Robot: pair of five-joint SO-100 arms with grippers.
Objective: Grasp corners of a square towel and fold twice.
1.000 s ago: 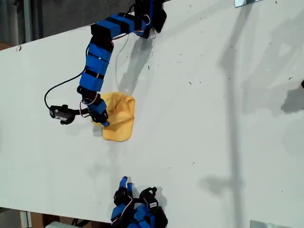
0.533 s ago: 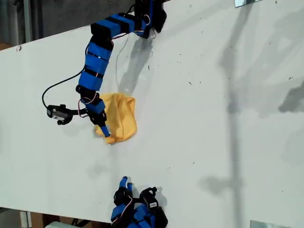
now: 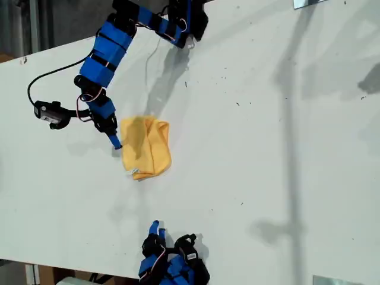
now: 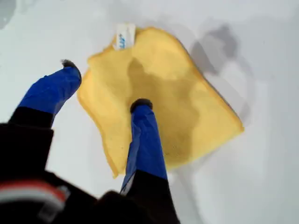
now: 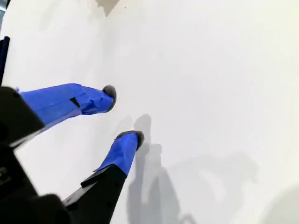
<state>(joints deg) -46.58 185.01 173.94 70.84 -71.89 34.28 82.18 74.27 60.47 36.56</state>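
Note:
The yellow-orange towel [image 3: 147,147] lies folded in a compact, slightly rumpled shape on the white table, left of centre in the exterior view. Its white tag [image 4: 123,36] sticks out at one rounded corner [image 3: 135,173]. My first gripper [image 4: 105,84] hangs open just off the towel's edge, toward the exterior view's left [image 3: 111,138], with nothing between its blue fingers [image 4: 145,135]. My second gripper [image 5: 122,114] is open over bare table, far from the towel, on the arm tucked at the exterior view's bottom edge [image 3: 155,228].
The white table [image 3: 267,148] carries only faint marks and shadows. A black cable and a camera module [image 3: 50,113] hang beside the first arm at the exterior view's left. The first arm's base [image 3: 184,18] sits at the table's far edge.
My first gripper let go of the towel and drew back up and toward the exterior view's upper left. The towel settled flatter in place. The second arm has not moved.

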